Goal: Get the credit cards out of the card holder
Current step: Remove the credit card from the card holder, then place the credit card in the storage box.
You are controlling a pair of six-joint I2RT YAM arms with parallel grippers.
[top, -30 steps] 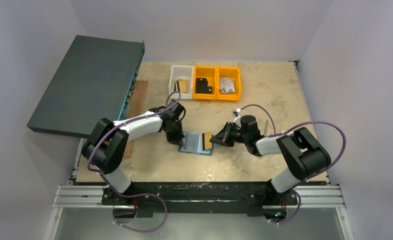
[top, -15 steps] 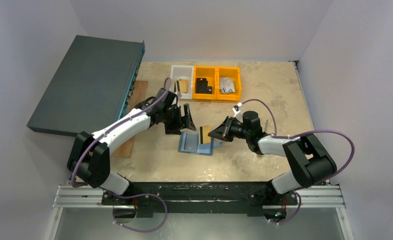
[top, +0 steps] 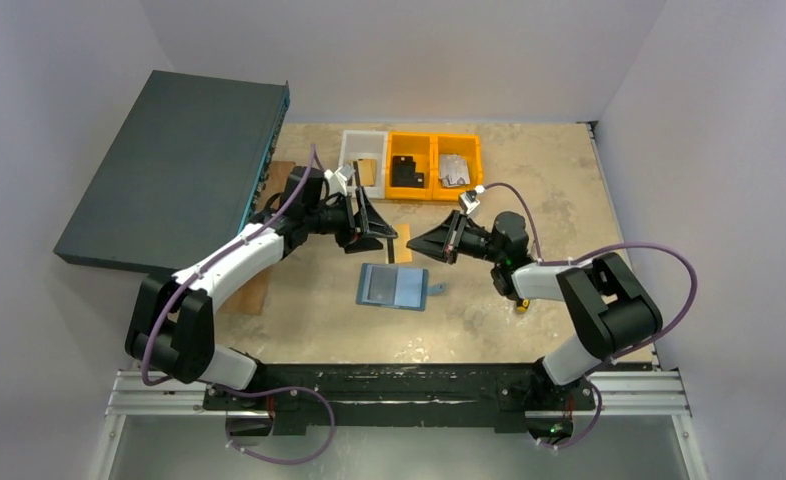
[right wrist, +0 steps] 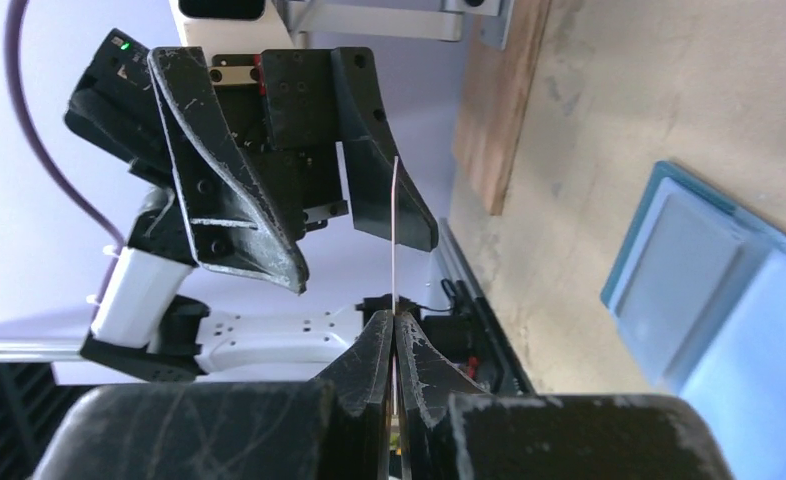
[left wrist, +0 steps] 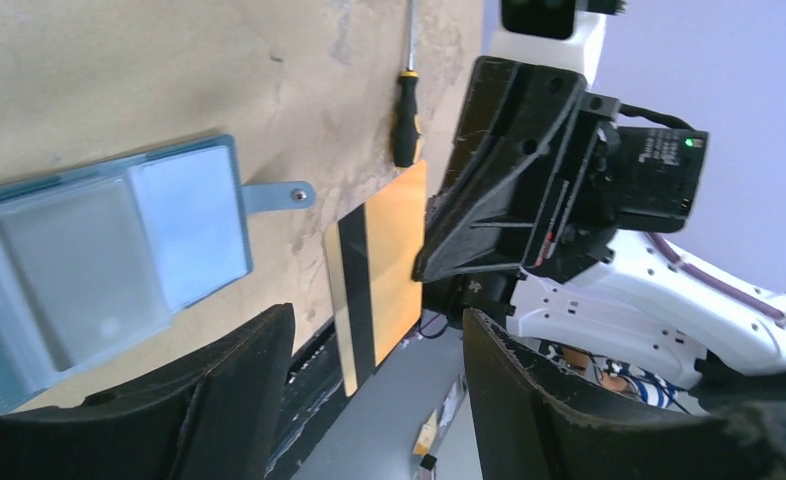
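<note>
Card holder [top: 394, 286] open flat on table [top: 529, 190], long axis left-right, tab [left wrist: 274, 195] pointing right. Left gripper [top: 387, 240] released, jaws flanking gold card [left wrist: 394, 250], seemingly no contact. Right gripper [right wrist: 394, 325] pinches card's long edge; card in air beyond holder, long axis crosswise to both grippers.

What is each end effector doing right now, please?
Left end effector: open, gripping nothing.
Right end effector: closed on the thin gold-tan card.
</note>
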